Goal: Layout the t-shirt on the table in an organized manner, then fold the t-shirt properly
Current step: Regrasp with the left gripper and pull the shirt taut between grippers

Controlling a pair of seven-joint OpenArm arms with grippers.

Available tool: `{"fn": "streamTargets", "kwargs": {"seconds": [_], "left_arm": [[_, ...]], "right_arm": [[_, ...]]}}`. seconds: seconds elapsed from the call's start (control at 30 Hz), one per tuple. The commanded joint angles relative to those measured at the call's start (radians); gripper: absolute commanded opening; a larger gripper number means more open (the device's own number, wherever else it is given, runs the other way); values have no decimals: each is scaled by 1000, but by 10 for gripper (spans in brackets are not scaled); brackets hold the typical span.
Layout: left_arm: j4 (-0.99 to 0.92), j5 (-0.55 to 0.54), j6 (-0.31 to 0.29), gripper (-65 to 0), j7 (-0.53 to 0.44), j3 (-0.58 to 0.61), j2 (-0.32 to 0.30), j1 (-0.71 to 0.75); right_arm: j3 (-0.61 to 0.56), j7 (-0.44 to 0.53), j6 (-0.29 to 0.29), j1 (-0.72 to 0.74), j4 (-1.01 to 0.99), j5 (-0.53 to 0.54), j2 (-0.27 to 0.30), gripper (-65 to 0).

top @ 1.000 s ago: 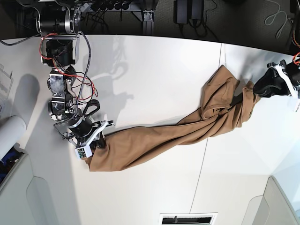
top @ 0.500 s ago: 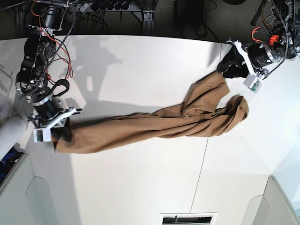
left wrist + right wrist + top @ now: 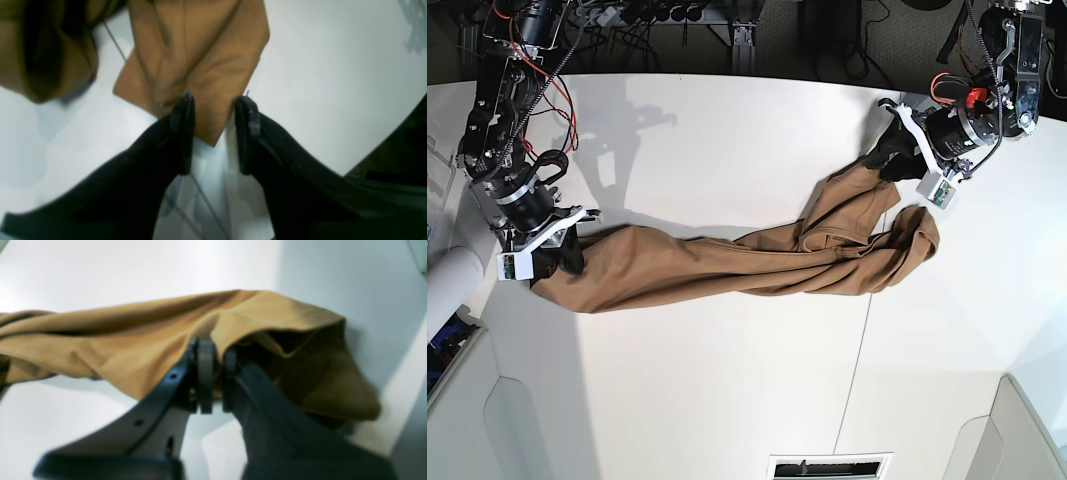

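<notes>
Both arms have shifted since half a second ago: the right gripper (image 3: 552, 262) now sits slightly higher on the base view's left, and the left gripper (image 3: 889, 152) has dropped toward the cloth's upper right corner, with the bundle drawn a little more compact.

Nearest in the right wrist view, the right gripper (image 3: 213, 373) is closed tight on a fold of the t-shirt (image 3: 140, 336); the cloth drapes over both fingers and sags to a rounded lobe on that view's right, above the white counter (image 3: 100, 270).

Nearest in the left wrist view, the left gripper (image 3: 213, 128) stands part-open, its fingers (image 3: 181, 133) straddling a pointed corner of the t-shirt (image 3: 196, 56) that lies flat on the counter (image 3: 333, 83). The corner lies between the fingers without being pinched. A darker bunched mass of the same cloth fills the upper left of that view.

Farther off, the base view shows the t-shirt (image 3: 727, 265) stretched as a long twisted band across the counter (image 3: 727, 130), from the right gripper at its left end to a crumpled knot at its right end, just below the left gripper. A thin dark seam (image 3: 855, 350) crosses the counter under the knot.
</notes>
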Motion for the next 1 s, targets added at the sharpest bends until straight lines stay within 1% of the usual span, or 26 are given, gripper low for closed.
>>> {"fn": "streamTargets", "kwargs": {"seconds": [0.0,0.07,0.17,0.27,0.3,0.33,0.4,0.43,0.47,0.57,0.63,0.7,0.8,0.9,0.97], "left_arm": [[6,-5,7,-420,-23,-6,-8,-11],[1,22,7,-420,-35,-6,1,-17],[1,114,8,-420,-68,-5,21,-22],[0,138,10,-422,-72,15,24,-22],[0,159,11,-437,-80,29,24,-22],[0,190,12,-476,-98,44,24,-22],[0,252,12,-605,-144,71,24,-22],[0,271,14,-650,-165,79,24,-22],[0,277,21,-650,-180,80,24,-22],[1,278,101,-650,-188,57,14,-36],[16,268,123,-650,-187,11,-3,-39],[52,240,122,-650,-185,-51,-29,-39],[108,174,123,-650,-179,-168,-66,-53],[127,94,119,-650,-134,-266,-108,-88],[126,50,98,-650,-99,-301,-140,-90]], "right_arm": [[2,17,9,19,19,24,10,-650],[2,16,9,19,19,27,10,-650],[2,13,9,19,19,27,10,-650],[2,8,9,19,19,26,10,-650],[2,8,9,19,19,26,10,-650],[2,7,9,19,19,26,10,-650],[2,8,9,19,19,26,10,-650],[2,8,9,19,19,26,10,-650],[2,8,9,19,19,27,10,-650],[2,9,9,19,19,26,11,-650],[2,24,9,20,19,27,18,-650],[2,43,11,26,19,39,30,-650],[2,39,28,53,19,88,56,-650],[6,37,27,84,23,94,63,-650],[7,31,27,89,23,95,66,-650]]}}
